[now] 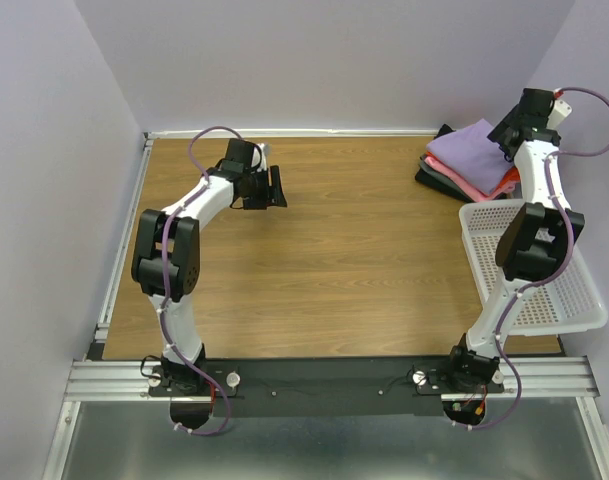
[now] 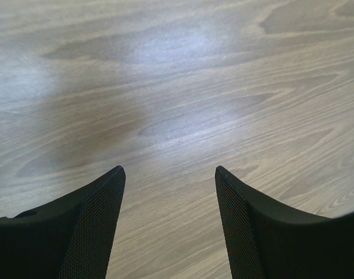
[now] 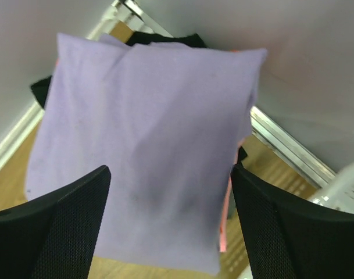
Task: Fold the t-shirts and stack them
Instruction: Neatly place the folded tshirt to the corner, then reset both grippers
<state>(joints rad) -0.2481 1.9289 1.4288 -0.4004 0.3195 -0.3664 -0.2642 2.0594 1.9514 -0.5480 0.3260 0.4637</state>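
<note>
- Standing on the table: white mesh basket sits at 3 o'clock.
- At 1 o'clock, folded lavender t-shirt lies on top of pink t-shirt & dark grey t-shirt, tight in the corner.
- Above it hangs right gripper, fingers spread, nothing between them. Best next move, imo: lift straight up so no pad snags the top fold.
- At 10 o'clock, left gripper, fingers spread wide over the wood, pinching nothing.
- Can't make out: whether an orange layer hides under the pink; right arm covers the pile's 3 o'clock side.
</note>
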